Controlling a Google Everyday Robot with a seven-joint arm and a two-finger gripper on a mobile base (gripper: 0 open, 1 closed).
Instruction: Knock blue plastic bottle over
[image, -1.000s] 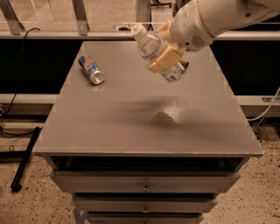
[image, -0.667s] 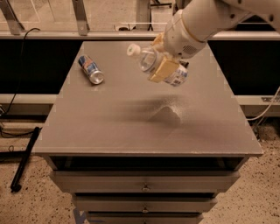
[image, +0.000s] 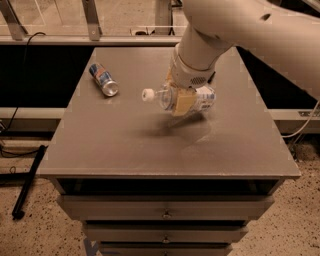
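The gripper (image: 180, 101) is opening around the middle of the blue plastic bottle (image: 204, 98), releasing it sideways to the right of the blue-and-silver can (image: 103, 79), which lies on its side. The bottle's white cap (image: 148, 94) points toward the can, well apart from it. The bottle is over the grey cabinet top (image: 125, 147) (its shadow falls just below), nearer the viewer than the can.

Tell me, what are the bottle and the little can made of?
The blue plastic bottle, sideways in the opening pincer above the table, looks like clear, shiny plastic: you can partly see through it. The can, lying at the back left, is probably painted metal: its end gleams silver.
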